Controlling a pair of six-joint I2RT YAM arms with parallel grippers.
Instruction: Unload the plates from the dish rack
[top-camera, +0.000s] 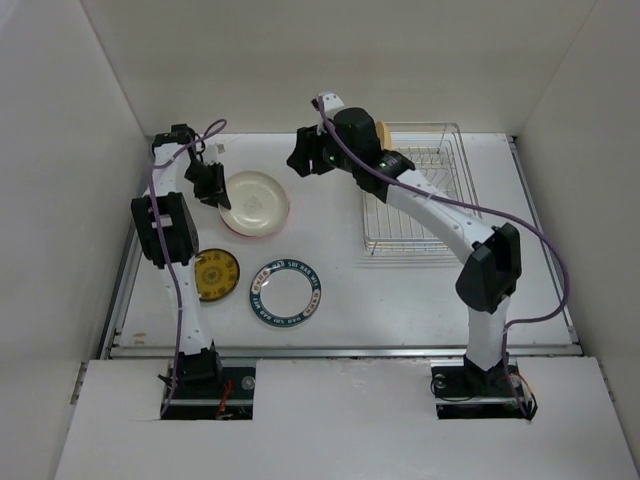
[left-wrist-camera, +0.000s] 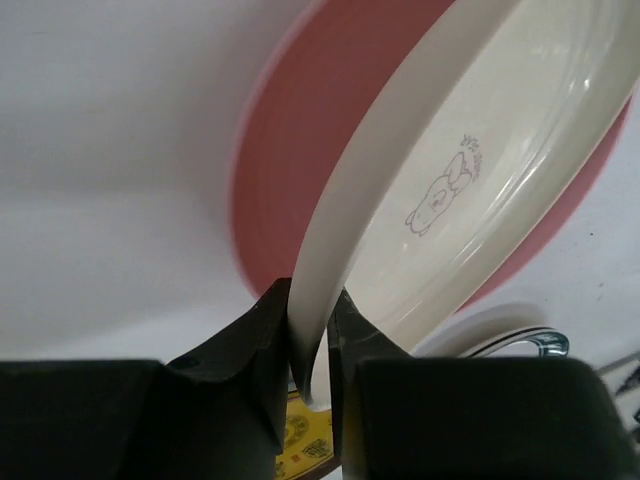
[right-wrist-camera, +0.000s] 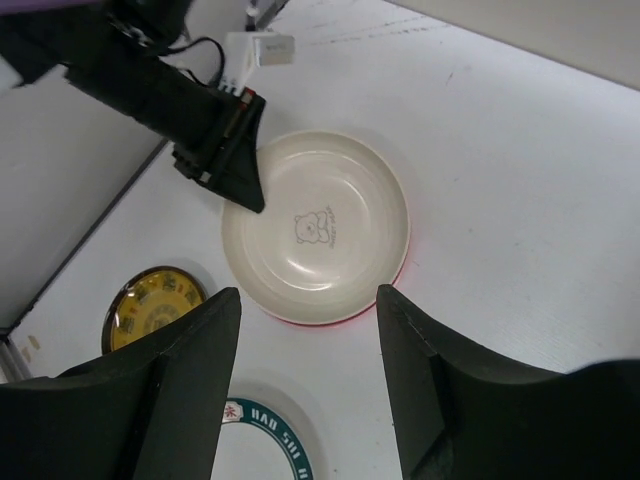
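My left gripper (top-camera: 214, 193) is shut on the left rim of a cream plate with a bear print (top-camera: 255, 202), which lies over the pink plate (top-camera: 283, 217). In the left wrist view the gripper (left-wrist-camera: 312, 345) pinches the cream rim (left-wrist-camera: 340, 230) above the pink plate (left-wrist-camera: 290, 150). My right gripper (top-camera: 298, 160) is open and empty, hovering over the table right of those plates (right-wrist-camera: 308, 380). The yellow plate with dark pattern (top-camera: 216, 274) and the teal-rimmed plate (top-camera: 286, 292) lie flat on the table. The wire dish rack (top-camera: 425, 195) stands at the right, with a tan-yellow plate (top-camera: 384, 133) upright at its far left end.
White walls close in the table on the left, back and right. The right arm (top-camera: 440, 215) reaches across the rack's left side. A metal strip (top-camera: 340, 350) runs along the table's front edge.
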